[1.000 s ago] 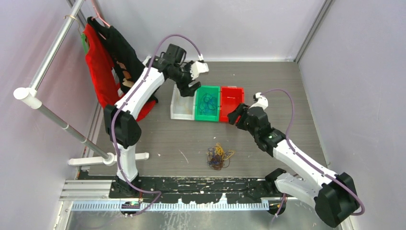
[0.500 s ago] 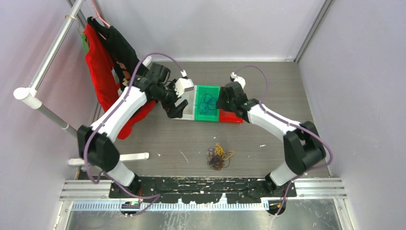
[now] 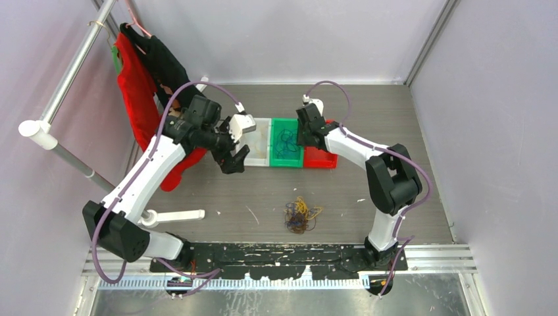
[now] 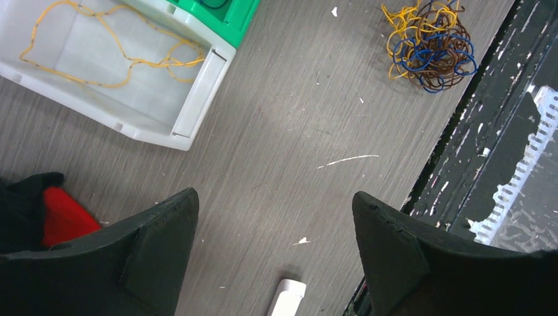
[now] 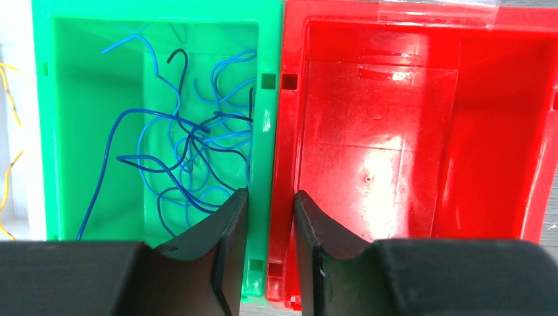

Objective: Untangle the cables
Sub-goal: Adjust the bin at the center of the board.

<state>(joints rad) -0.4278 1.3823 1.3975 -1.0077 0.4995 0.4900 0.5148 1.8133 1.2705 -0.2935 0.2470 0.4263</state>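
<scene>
Cable tangle: small knot of yellow, blue and brown loops. It lay on desk near front edge, well apart from both your grippers. Beyond it: white bin with yellow strand, green bin with blue strands, red bin. Your left gripper hovered over bare desk, jaws wide apart. Your right gripper: jaws narrowly apart astride adjoining green and red walls; couldn't tell if clamped.

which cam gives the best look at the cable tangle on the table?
Left wrist: the cable tangle sits upper right in frame, unobstructed, with yellow, blue and brown loops easy to tell apart. Top external shows it whole but small, colours blurring. Right wrist misses it; it frames the green bin and red bin.
</scene>
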